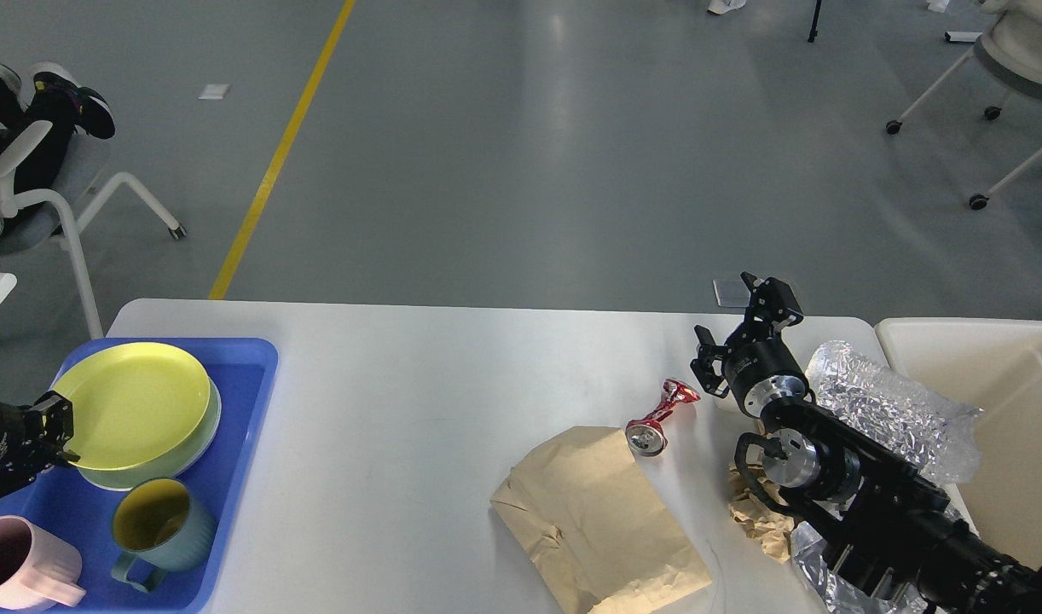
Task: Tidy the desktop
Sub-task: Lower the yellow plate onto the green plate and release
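White desktop fills the low half of the head view. Its long side runs left to right; the far edge sits by the grey floor and the near edge is cut off at the bottom.

On the left end sits a blue tray, cut off at the bottom-left corner. In it: a yellow plate on top of a pale green one, a teal mug w/ yellow inside, and a pink mug partly cut off.

The left gripper is over the tray's left side, at the yellow plate's left rim. It's dark and mostly out of frame — can't tell if the fingers are apart or together.

The right gripper is up over the right part of the desktop, near the far edge. Its fingers are spread apart w/ nothing between them.

Just left of it lies a crushed red can, tilted, w/ its round end at the corner of a flat brown paper bag. The bag runs off the bottom.

Under the right arm — crumpled brown paper, mostly hidden. Beside the arm is clear bubble wrap, leaning on a beige bin at the desktop's right end. The bin is cut off at the right.
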You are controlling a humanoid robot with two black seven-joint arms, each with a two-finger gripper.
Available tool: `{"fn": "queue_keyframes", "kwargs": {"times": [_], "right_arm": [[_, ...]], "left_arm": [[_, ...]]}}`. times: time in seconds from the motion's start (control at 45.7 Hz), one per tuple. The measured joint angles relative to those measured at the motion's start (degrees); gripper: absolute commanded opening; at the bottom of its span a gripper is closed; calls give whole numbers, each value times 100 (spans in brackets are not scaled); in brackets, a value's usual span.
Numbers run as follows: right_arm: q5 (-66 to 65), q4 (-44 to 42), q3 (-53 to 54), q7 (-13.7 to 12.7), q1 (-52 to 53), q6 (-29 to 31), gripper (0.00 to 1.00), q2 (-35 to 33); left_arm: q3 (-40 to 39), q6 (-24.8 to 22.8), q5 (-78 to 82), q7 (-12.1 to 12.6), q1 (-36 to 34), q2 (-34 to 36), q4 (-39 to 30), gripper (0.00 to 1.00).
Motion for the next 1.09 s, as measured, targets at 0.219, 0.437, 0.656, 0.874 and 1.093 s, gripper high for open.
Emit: {"fn": "queue_keyframes", "kwargs": {"times": [0.219, 0.437, 0.656, 0.874, 1.093], "right_arm": [[0, 0, 0, 0, 0, 0, 100, 0], [0, 0, 0, 0, 0, 0, 100, 0], [0, 0, 0, 0, 0, 0, 100, 0], [0, 0, 0, 0, 0, 0, 100, 0], [0, 0, 0, 0, 0, 0, 100, 0]], "left_arm": [[9, 179, 5, 0, 47, -91, 0, 15], [38, 651, 18, 8, 114, -201, 0, 44], [12, 1034, 19, -22, 158, -284, -7, 91], [-139, 1316, 10, -94, 159, -330, -10, 93], [-246, 1322, -13, -94, 128, -222, -10, 95]]}}
